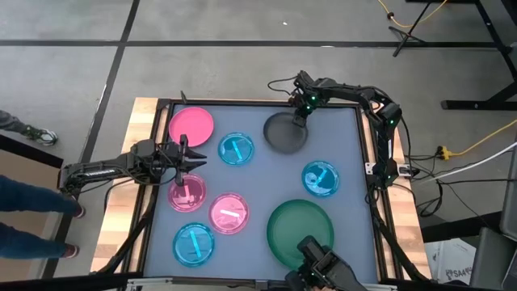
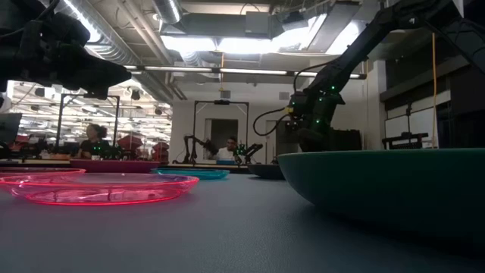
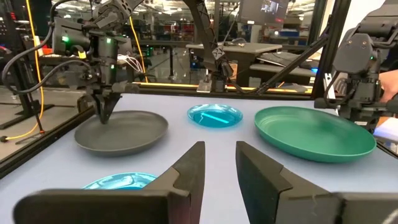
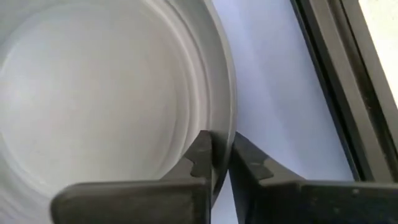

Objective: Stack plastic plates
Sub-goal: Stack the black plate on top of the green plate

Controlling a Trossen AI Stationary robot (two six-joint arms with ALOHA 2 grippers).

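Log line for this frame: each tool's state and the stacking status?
right tool: shut on dark grey plate rim, far side | left tool: open, above small pink plate | stack: none yet, green plate bare

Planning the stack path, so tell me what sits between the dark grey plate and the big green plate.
In the high view, only bare mat lies between the dark grey plate and the green plate; a small blue plate sits just right of that line.

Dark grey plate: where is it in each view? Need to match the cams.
High view: dark grey plate at the table's far edge, right gripper on its rim.
Low view: thin dark sliver far back, under that arm.
Left wrist view: left of centre.
Right wrist view: fills the frame, rim pinched between the fingers.
Shared landmark: green plate.
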